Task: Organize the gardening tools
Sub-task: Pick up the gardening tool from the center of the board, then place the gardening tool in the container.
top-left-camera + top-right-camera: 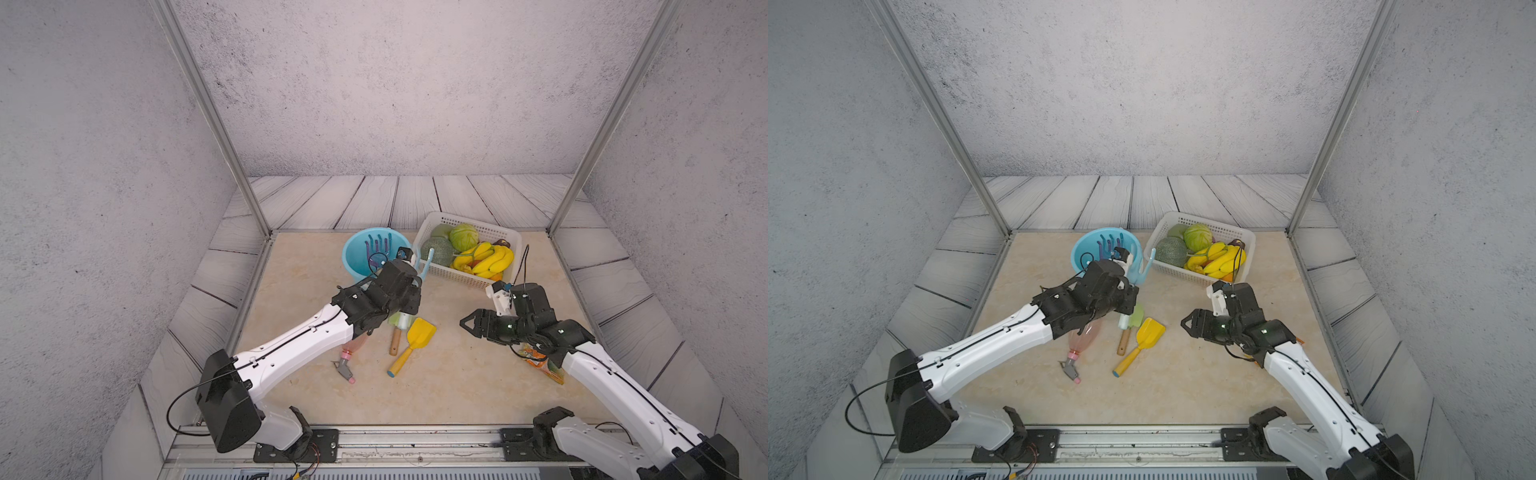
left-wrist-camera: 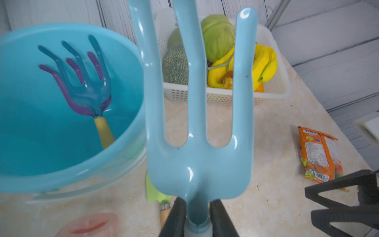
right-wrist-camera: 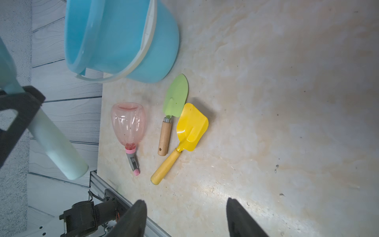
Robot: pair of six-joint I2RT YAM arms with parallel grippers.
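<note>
My left gripper [image 2: 198, 203] is shut on the neck of a light-blue three-tined fork [image 2: 196, 127]. It holds the fork [image 1: 427, 266] in the air between the light-blue bucket [image 1: 353, 257] and the basket, tines up and pale handle [image 3: 55, 143] pointing down. A purple rake and a blue rake [image 2: 82, 82] lean inside the bucket. On the table lie a green trowel [image 3: 176, 98], a yellow trowel [image 1: 417, 336] and a pink spray bottle [image 3: 128, 123]. My right gripper [image 1: 463, 322] hovers open and empty to the right of the trowels.
A white basket [image 1: 509, 237] of fruit and vegetables stands at the back right, next to the bucket. An orange snack packet [image 2: 317, 156] lies partly under my right arm. Metal frame posts stand at the table's back corners.
</note>
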